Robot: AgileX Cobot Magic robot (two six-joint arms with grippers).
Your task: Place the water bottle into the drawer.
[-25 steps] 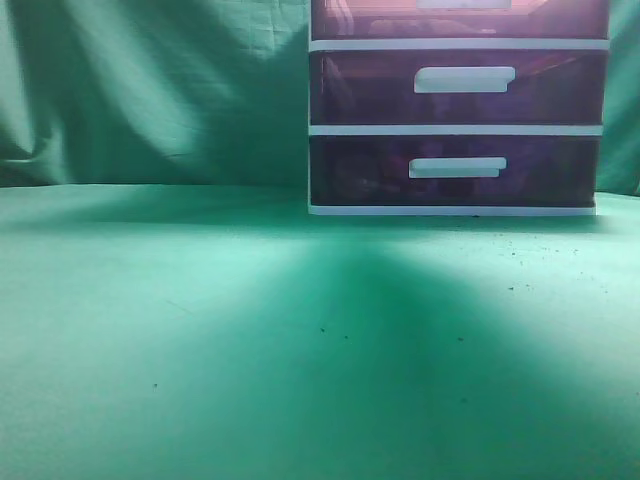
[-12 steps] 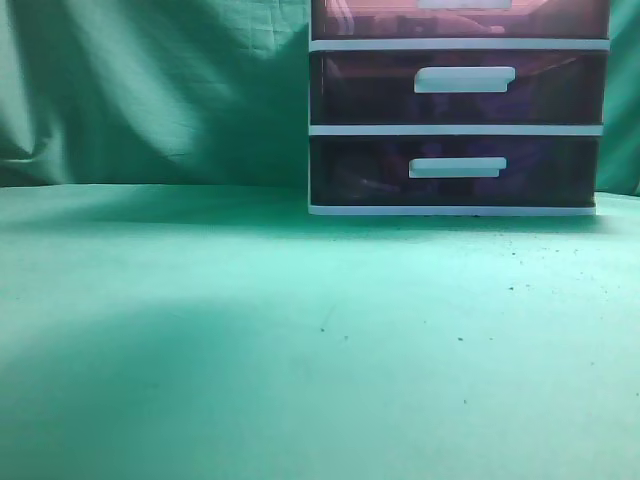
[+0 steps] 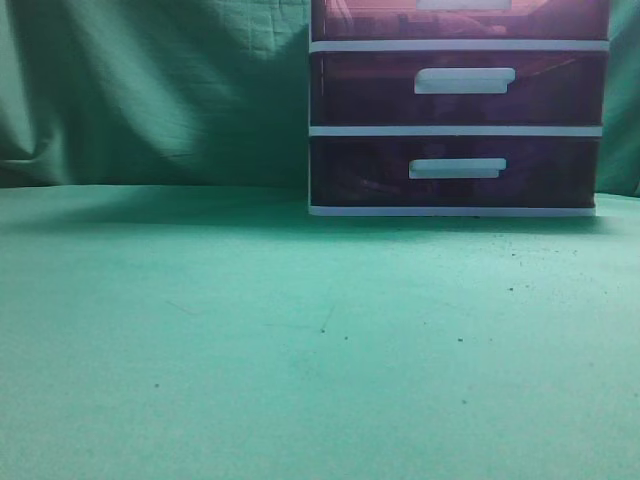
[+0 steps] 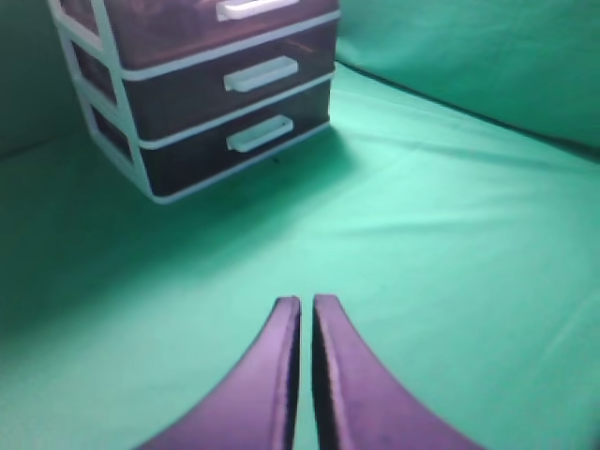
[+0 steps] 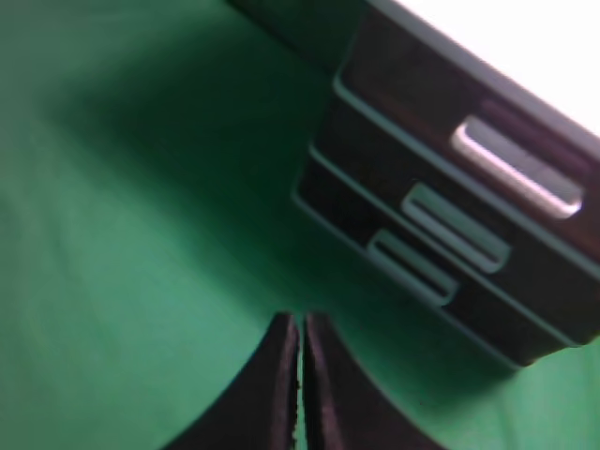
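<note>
The white-framed drawer unit (image 3: 455, 129) stands at the back right of the green table. Its top drawer (image 3: 460, 18), dark purple with a white handle, is cut off by the frame's top edge; it also shows in the left wrist view (image 4: 202, 21) and the right wrist view (image 5: 487, 141). All three drawers look pushed in. No water bottle is in view. My left gripper (image 4: 306, 300) is shut and empty above the cloth, well short of the unit. My right gripper (image 5: 300, 319) is shut and empty, also away from the unit. Neither gripper shows in the exterior view.
Green cloth (image 3: 250, 340) covers the table and hangs as a backdrop (image 3: 150, 90). The two lower drawers (image 3: 455, 90) (image 3: 455, 170) sit below the top one. Small dark specks lie on the cloth in front of the unit.
A broad dark shadow on the cloth in front of the unit has shrunk and slid off to the lower left, then gone. The drawer unit has not moved.
</note>
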